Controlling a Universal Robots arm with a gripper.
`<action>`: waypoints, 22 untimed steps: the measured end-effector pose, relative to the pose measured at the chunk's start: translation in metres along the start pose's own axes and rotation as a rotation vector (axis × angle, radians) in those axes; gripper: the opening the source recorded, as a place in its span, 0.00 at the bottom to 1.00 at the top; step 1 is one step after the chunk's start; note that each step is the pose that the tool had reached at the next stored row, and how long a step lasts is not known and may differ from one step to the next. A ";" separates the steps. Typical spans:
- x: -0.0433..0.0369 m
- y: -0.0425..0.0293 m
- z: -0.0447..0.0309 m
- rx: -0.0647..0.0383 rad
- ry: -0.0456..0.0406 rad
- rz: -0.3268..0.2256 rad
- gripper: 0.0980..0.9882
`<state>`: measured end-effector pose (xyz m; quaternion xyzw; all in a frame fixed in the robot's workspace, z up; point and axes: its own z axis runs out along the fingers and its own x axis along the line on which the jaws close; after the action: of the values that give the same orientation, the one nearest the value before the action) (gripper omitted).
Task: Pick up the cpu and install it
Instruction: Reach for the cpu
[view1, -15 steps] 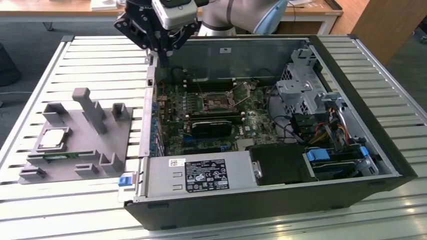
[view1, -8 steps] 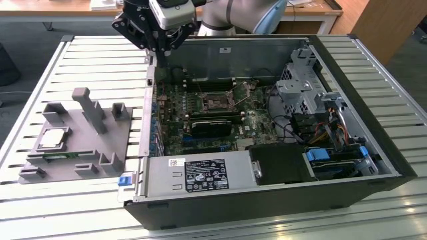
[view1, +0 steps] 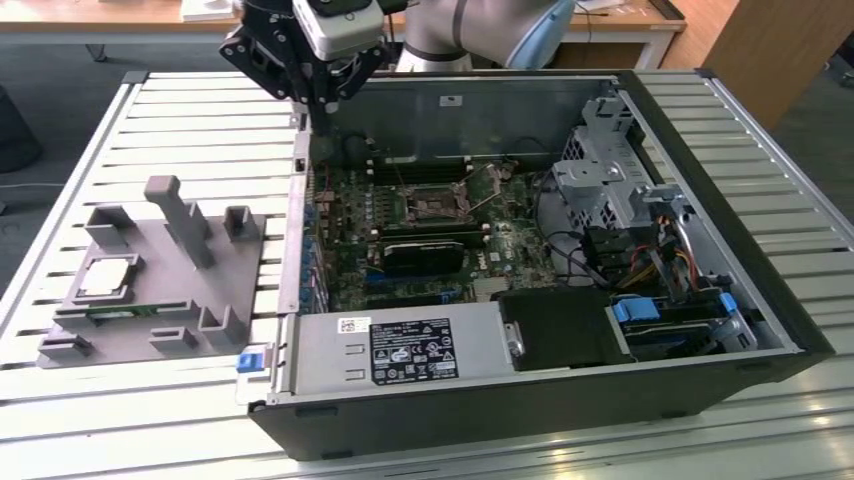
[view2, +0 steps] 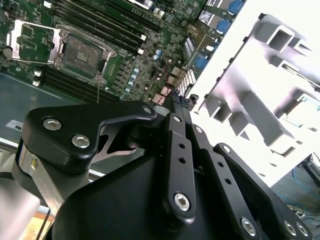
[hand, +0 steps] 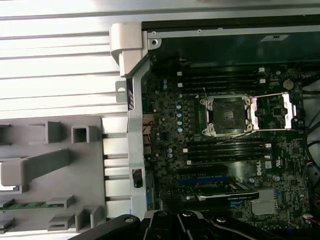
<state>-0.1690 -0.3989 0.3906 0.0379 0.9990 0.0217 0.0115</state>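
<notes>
You had the claw (view1: 320, 106), matte black with bolted links, poised above the rim of the open computer case (view1: 747, 250), at about the 10 o'clock corner of the case in the exterior view. Its fingers (view2: 172, 130) appeared to meet at their tips with nothing between them, though the angle was poor, so take that as likely rather than certain.

Under it lay the green motherboard (view1: 514, 245), crowded with small parts and dark slots. The square socket (view1: 430, 205) sat at roughly 4 o'clock from the claw in the exterior view, near it. In the first wrist view its bright metal frame (hand: 226, 116) stood out around a dark centre.

The case rested on a pale slatted table (view1: 200, 110) of long metal ribs.

The cpu (view1: 110, 277), a flat square with a shiny silver-grey top and thin pale rim, lay flat on a grey moulded holder (view1: 180, 300) with upright posts. It was at about 7 o'clock from the claw, well apart from it and outside the case. A thin green strip (view1: 134, 317) sat on the holder just beside the cpu, at its 6 o'clock.
</notes>
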 end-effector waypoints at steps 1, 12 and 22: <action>0.0004 0.0000 0.0000 0.000 0.0001 0.000 0.01; 0.0047 -0.0004 0.0002 0.000 0.0003 0.000 0.01; 0.0094 -0.0008 0.0004 0.000 0.0007 0.000 0.01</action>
<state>-0.1784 -0.3990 0.3899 0.0379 0.9990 0.0217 0.0112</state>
